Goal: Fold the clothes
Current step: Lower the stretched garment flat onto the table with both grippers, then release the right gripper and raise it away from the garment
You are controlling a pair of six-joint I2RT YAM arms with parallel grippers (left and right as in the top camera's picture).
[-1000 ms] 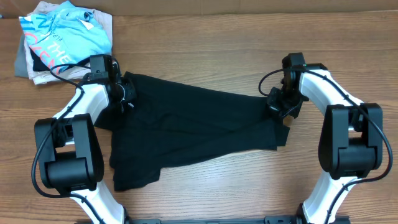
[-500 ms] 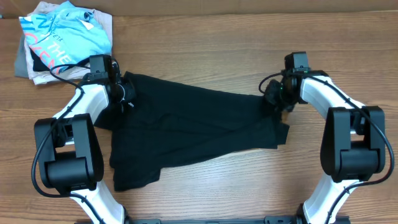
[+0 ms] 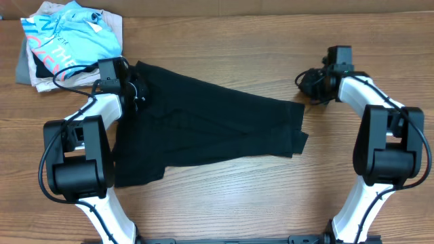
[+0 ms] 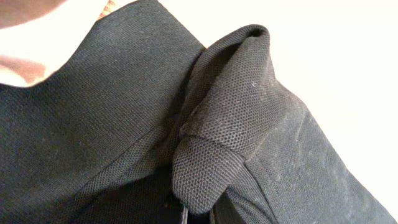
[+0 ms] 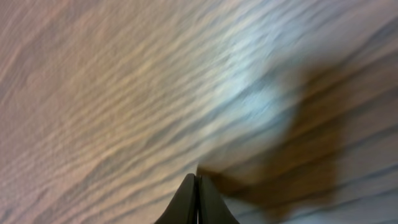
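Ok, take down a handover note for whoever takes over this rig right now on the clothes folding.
Left gripper: shut on the black garment, pinching a bunched bit of fabric at its far corner on the left side.
Right gripper: shut, holding nothing, over bare table just past the garment's right edge.
Garment: spread across the middle of the table, creased.
Done: no clean fold visible yet.
Left: probably regrasp the right edge, then fold.

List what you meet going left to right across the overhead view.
The light blue shirt → left end effector, at the garment's far-left corner → black garment → right end effector, over bare table.
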